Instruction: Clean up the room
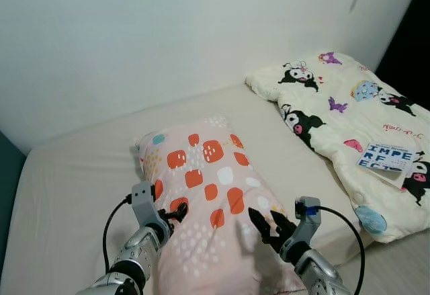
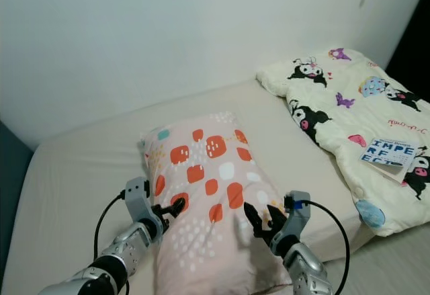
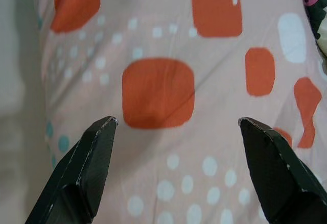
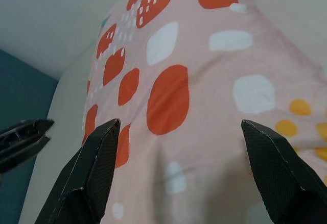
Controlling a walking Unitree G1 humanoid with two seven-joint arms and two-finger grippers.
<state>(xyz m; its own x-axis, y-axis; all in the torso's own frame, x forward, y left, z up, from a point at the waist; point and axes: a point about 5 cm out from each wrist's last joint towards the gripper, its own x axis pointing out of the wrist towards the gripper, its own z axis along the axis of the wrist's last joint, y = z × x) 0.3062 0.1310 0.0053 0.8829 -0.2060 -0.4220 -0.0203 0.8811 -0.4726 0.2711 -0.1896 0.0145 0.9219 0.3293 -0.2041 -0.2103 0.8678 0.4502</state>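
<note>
A pink pillow (image 1: 208,194) with orange and white patches lies lengthwise in the middle of the cream bed (image 1: 74,181). My left gripper (image 1: 177,212) is at the pillow's near left side, open, its fingers (image 3: 94,152) spread just off the fabric. My right gripper (image 1: 267,223) hovers at the pillow's near right side, also open, with the cover between and beyond its fingers (image 4: 99,155). Neither holds anything. The left gripper's fingertips (image 4: 23,134) appear across the pillow in the right wrist view.
A cream quilt (image 1: 349,113) printed with cartoon figures lies bunched at the right of the bed, with a white book (image 1: 386,157) resting on it. A white wall (image 1: 168,33) runs behind the bed. A dark blue edge (image 1: 7,187) borders the bed on the left.
</note>
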